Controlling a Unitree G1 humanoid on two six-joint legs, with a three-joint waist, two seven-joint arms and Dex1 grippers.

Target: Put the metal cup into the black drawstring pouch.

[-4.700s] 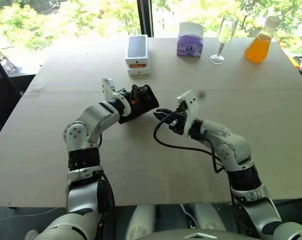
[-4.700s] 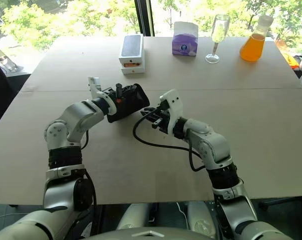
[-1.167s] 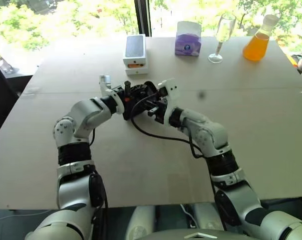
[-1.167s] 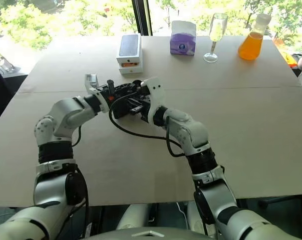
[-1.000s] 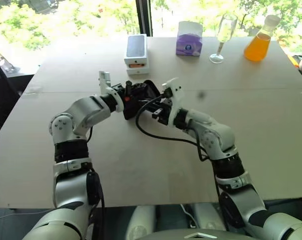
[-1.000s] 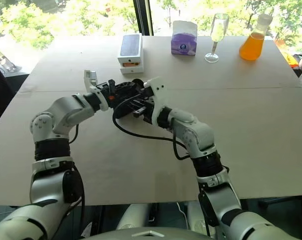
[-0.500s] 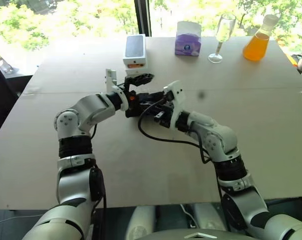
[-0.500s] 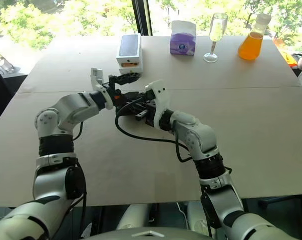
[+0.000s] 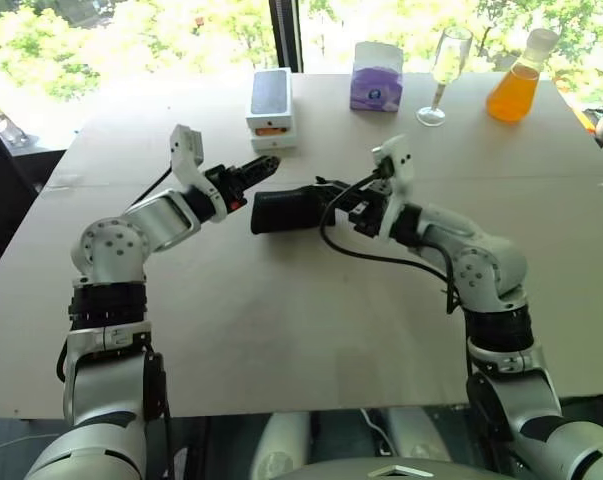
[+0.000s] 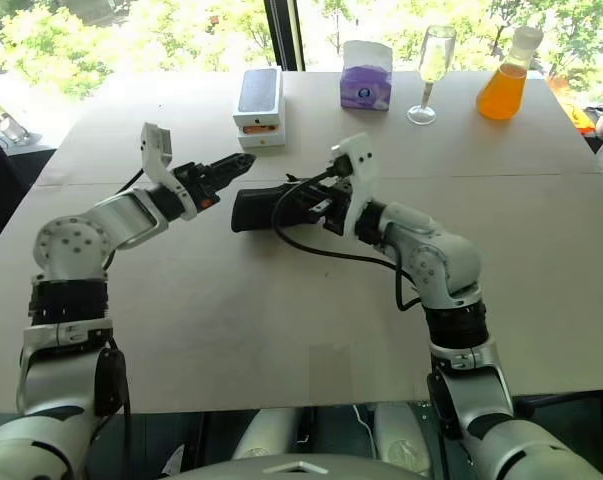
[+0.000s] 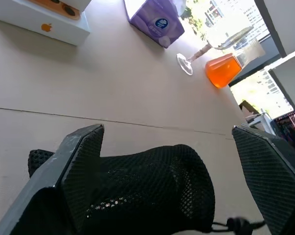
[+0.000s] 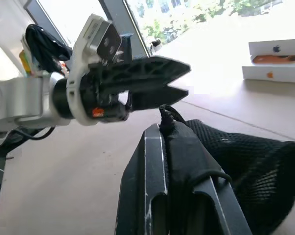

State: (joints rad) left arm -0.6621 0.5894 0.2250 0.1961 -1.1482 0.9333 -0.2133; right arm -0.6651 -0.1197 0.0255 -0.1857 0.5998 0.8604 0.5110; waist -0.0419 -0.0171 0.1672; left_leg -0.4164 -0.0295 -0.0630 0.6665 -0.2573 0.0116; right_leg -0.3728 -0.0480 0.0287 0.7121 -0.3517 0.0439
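My right pincer [image 10: 316,208] is clamped on the cord end of the black drawstring pouch [image 10: 266,208], which lies bulging on the table [image 10: 311,310]. My left pincer [image 10: 226,168] hangs spread wide, just beside it. The metal cup looks already bagged; only cinching seems left.

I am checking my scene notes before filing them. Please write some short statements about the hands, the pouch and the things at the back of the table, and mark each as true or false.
1. The right hand is shut on one end of the black drawstring pouch. True.
2. The left hand grips the pouch. False: it is open and apart from it.
3. The champagne glass stands between the purple tissue pack and the orange flask. True.
4. The white box touches the pouch. False: it sits farther back, apart.
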